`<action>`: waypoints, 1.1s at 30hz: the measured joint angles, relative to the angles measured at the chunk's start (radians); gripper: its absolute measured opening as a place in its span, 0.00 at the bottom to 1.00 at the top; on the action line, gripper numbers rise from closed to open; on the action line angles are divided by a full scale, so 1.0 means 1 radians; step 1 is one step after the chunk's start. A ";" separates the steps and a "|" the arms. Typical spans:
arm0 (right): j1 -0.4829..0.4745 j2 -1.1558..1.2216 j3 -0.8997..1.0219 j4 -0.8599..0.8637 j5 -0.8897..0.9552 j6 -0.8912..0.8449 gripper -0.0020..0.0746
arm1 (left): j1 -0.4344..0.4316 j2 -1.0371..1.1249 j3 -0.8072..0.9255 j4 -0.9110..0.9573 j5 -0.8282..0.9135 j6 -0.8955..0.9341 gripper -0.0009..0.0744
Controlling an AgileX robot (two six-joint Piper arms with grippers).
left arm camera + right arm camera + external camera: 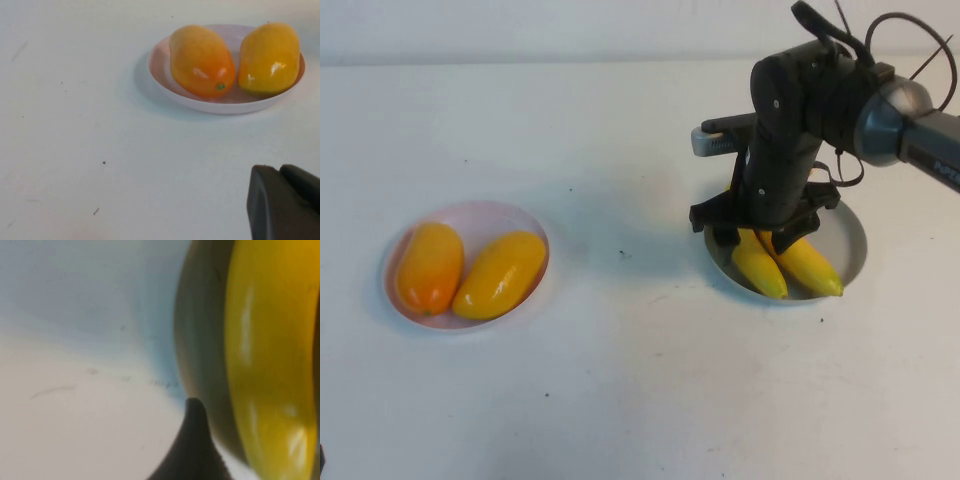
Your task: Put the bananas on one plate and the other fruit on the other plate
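Bananas (785,266) lie side by side in the grey-blue plate (848,240), upper ends hidden by my right hand (757,240), released astride one. Both mangoes (465,270) fill the pink plate (470,214). Left hand (285,202): shut, empty.

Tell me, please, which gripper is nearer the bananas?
Right. The right gripper is down over the bananas on the grey plate; the left gripper sits near the pink plate.
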State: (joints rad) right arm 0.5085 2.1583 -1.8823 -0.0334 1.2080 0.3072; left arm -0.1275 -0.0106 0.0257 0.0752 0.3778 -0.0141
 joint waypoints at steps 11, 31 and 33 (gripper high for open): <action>0.062 -0.452 0.342 0.009 0.018 0.000 0.19 | 0.000 0.000 0.000 0.005 0.000 0.000 0.01; 0.062 -1.171 0.862 0.005 0.037 -0.147 0.01 | 0.000 0.000 0.000 0.006 0.000 0.000 0.01; 0.062 -1.227 0.914 0.000 0.037 -0.147 0.01 | 0.000 0.000 0.000 0.006 0.000 0.000 0.01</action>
State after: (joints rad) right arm 0.5701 0.9317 -0.9679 -0.0332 1.2453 0.1602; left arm -0.1275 -0.0106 0.0257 0.0813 0.3778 -0.0141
